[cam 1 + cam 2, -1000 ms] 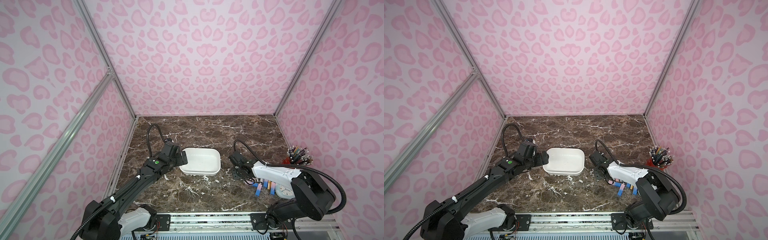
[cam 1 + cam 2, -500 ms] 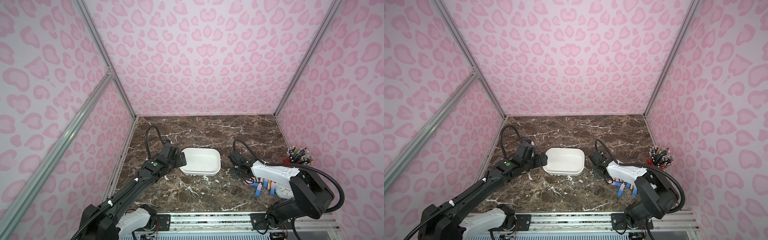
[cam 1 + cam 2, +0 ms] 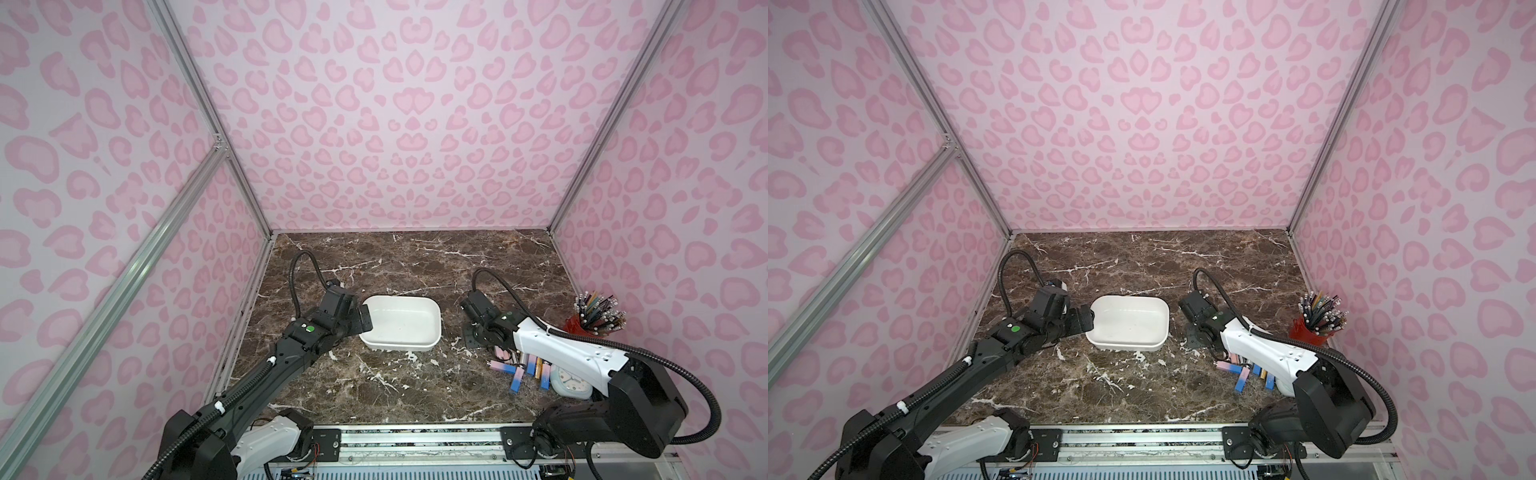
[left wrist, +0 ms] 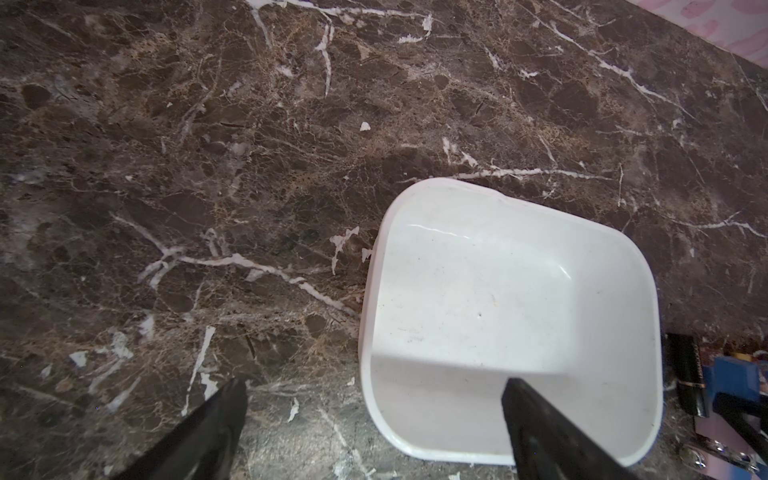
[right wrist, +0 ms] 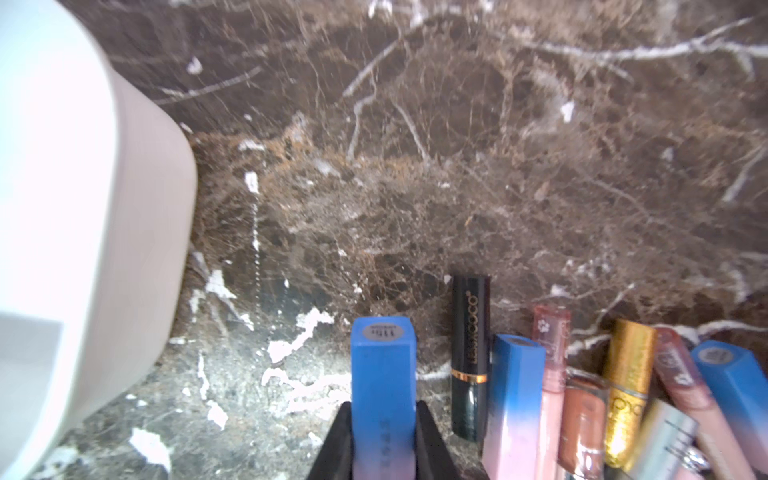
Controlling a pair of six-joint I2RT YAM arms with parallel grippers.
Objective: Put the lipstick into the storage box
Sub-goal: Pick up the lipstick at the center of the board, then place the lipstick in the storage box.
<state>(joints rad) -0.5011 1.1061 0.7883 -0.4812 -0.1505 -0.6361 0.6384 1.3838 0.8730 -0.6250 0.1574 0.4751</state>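
My right tool [image 5: 384, 419] grips the blue-and-pink lipstick [image 5: 382, 361], low beside the others.
I'd lift straight up, clear of the black lipstick [image 5: 471, 332] alongside, cross the counter [image 5: 457, 166] to the storage box [image 5: 83, 208], and let go low inside it. My left tool [image 4: 374, 386] gapes wide and empty at the box's other end, one finger over its rim.

The jaws of the right gripper [image 5: 383, 409] have drawn together over the past second and now clamp the blue-and-pink lipstick [image 5: 383, 365] on both sides.
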